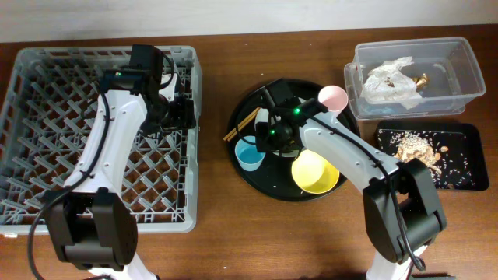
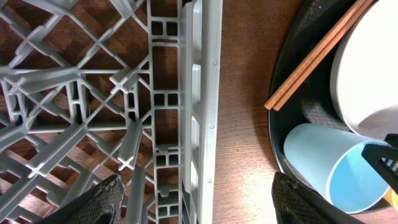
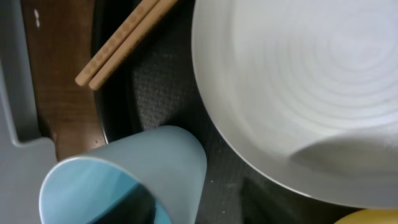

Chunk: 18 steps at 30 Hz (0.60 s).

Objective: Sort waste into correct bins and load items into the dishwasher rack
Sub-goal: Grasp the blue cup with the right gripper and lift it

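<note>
The light-blue cup [image 1: 250, 155] lies on its side on a round black tray [image 1: 272, 183], beside the chopsticks [image 1: 241, 124], the white plate [image 3: 298, 93], the yellow bowl [image 1: 315, 171] and the pink cup [image 1: 333, 97]. My right gripper [image 1: 261, 142] straddles the wall of the light-blue cup [image 3: 124, 174]: one dark finger is inside its mouth, the other outside with a small gap, so it is open. My left gripper [image 2: 199, 205] hangs open and empty astride the right wall of the grey dishwasher rack [image 1: 47, 62].
At the back right, a clear tub [image 1: 459, 85] holds crumpled tissue [image 1: 387, 78]. In front of it, a flat black tray [image 1: 467, 136] carries food scraps [image 1: 416, 148]. The right arm covers much of the plate in the overhead view.
</note>
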Tool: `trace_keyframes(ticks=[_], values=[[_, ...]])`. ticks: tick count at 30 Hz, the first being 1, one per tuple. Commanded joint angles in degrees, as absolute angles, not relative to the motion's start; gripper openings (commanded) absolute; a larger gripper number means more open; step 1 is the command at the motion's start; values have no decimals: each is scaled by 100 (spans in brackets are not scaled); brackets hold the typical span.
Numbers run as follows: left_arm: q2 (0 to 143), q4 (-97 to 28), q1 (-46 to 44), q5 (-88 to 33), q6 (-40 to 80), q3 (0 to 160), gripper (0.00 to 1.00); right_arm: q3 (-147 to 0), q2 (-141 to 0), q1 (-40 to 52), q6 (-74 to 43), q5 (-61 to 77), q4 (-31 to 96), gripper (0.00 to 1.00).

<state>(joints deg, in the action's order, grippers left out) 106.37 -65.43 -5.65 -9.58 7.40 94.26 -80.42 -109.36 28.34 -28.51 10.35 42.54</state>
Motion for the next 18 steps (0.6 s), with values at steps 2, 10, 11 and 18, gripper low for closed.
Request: trace_keyframes(ticks=[2, 10, 11, 18], values=[[10617, -6528, -545, -893, 790, 9564, 76, -8079, -10989, 2882, -2904, 913, 4259, 30], [10617, -6528, -545, -904, 792, 9564, 76, -8206, -10892, 2849, -2902, 993, 4429, 4], [10615, -6525, -545, -921, 792, 9564, 75, -8326, -10805, 2823, -2877, 1007, 4582, 4], [10617, -6335, -539, -3068, 139, 9564, 80, -8890, -9419, 2252, -1953, 2121, 5402, 4]])
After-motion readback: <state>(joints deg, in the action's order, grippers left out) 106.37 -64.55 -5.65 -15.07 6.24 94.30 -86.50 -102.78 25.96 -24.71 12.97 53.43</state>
